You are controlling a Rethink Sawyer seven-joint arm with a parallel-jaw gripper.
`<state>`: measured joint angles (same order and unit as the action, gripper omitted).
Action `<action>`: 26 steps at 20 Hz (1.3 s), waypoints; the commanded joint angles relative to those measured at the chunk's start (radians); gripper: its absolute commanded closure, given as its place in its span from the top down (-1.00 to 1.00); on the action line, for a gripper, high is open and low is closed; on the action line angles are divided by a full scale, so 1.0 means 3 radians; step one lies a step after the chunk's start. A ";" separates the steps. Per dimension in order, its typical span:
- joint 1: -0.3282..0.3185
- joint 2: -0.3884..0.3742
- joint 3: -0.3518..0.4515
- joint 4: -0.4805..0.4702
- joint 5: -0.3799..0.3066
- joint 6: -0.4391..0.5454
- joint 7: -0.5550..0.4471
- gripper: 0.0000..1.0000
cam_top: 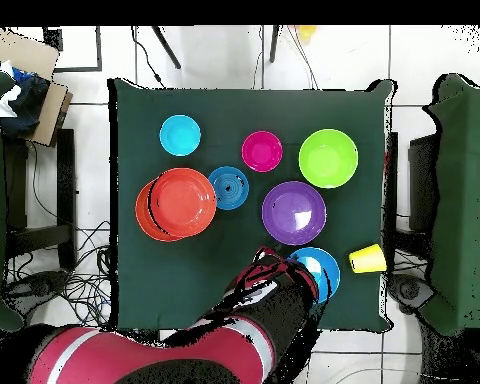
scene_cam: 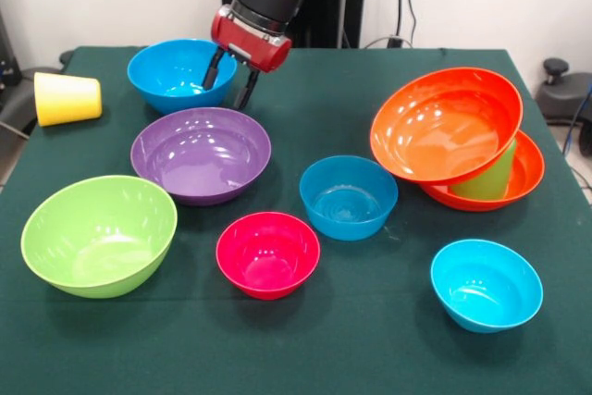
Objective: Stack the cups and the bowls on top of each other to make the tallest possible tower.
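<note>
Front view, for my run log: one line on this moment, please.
end effector: open, at blue bowl rim | tower: two orange bowls, green cup between | yellow cup: on side

I see one large bowl tilted atop a cup inside another, a small bowl at its nine o'clock.

We see an orange bowl tilted on a green cup inside another orange bowl. Left and in front of them, the other bowls sit upright; the yellow cup lies sideways.
</note>
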<state>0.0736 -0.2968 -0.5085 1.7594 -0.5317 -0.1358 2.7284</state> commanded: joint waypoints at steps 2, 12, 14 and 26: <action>0.0042 0.0108 0.0216 -0.0295 0.0194 -0.0164 0.0143 1.00; 0.0061 0.0122 0.0204 -0.0276 0.0215 -0.0181 0.0159 1.00; 0.0034 0.0062 0.0221 -0.0217 0.0173 -0.0161 0.0144 1.00; -0.0056 -0.0017 0.0236 -0.0069 0.0049 -0.0237 0.0108 1.00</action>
<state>0.0684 -0.3185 -0.5174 1.7591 -0.5259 -0.1385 2.7284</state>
